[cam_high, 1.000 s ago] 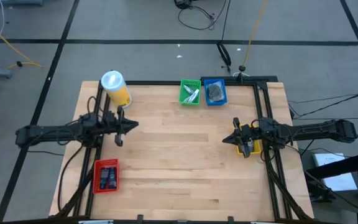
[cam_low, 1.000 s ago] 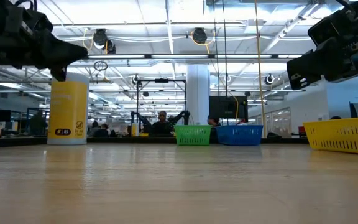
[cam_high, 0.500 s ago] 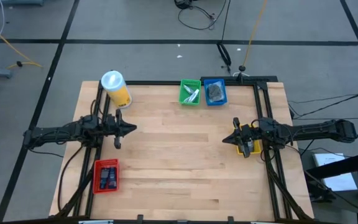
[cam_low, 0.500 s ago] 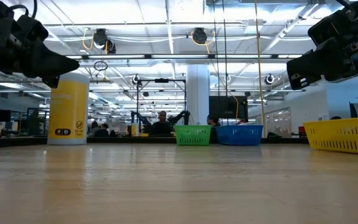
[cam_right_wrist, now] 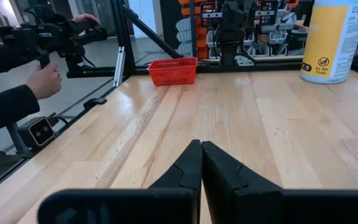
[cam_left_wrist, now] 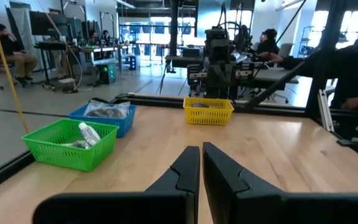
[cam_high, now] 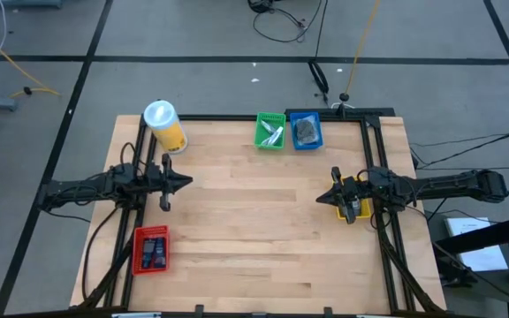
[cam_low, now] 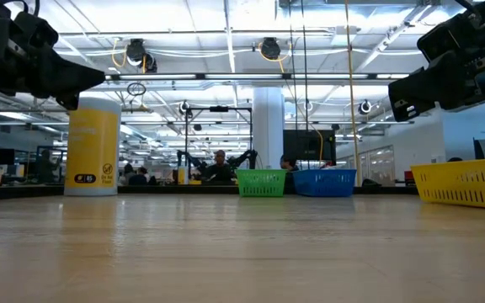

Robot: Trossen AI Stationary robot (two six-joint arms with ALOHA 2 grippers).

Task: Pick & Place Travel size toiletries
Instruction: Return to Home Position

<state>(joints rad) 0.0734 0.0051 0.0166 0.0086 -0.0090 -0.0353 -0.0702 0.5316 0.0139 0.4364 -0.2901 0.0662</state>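
Table (cam_high: pixel 254 221), toiletries (cam_high: pixel 153 253) lengthwise in red tray (cam_high: pixel 136 251)

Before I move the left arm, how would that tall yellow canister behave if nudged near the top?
The yellow canister stands upright and tall for its base, so a high nudge would probably tip it rather than slide it. Being round, it would likely roll once down, and it stands near a corner of the table.

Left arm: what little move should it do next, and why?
Probably draw the left gripper back to its table edge and rest, like the right gripper opposite. Its fingers are shut on nothing, and the toiletries in view lie in the red basket, green basket, blue basket and yellow basket.
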